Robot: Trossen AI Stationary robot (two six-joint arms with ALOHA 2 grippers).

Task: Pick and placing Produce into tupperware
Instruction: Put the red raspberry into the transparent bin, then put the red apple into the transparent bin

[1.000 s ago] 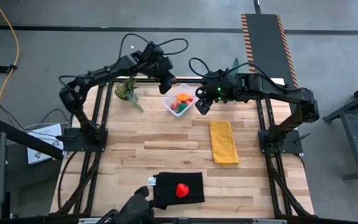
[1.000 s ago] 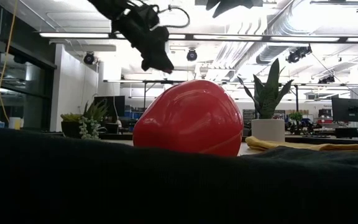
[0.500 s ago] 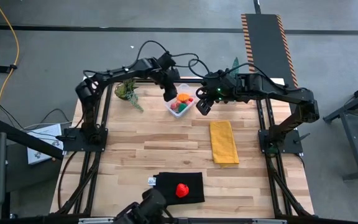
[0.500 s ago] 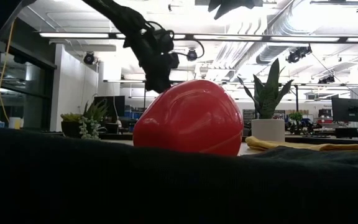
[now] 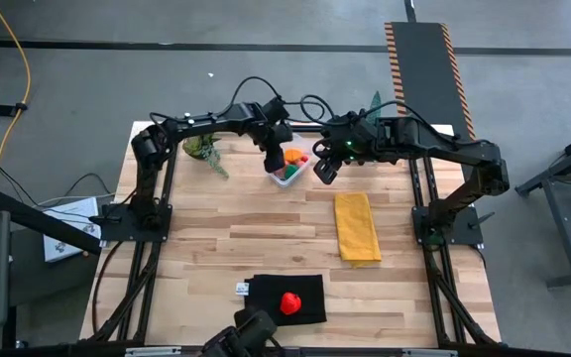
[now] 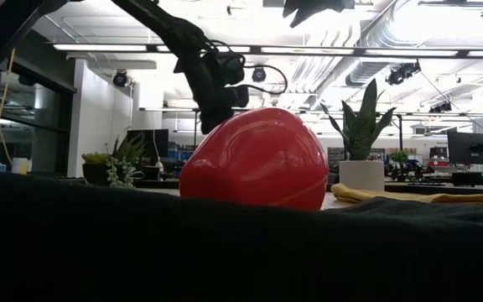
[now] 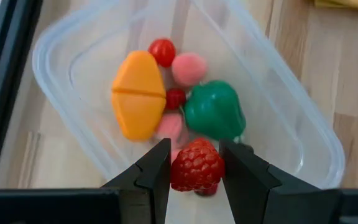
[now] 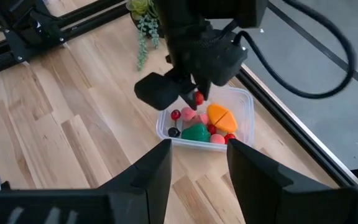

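High view: one clear tupperware at the table's far edge, one yellow cloth, one red piece on a black mat. Left gripper reaches over the tub; right gripper hovers just beside it.

Low view: that red piece fills the foreground.

Left wrist view: left gripper pinches one raspberry above the tub; inside, one orange piece, one green piece, several berries.

Right wrist view: right gripper parted, empty, facing the tub.

left claw: grips red raspberry | above tupperware | holding produce
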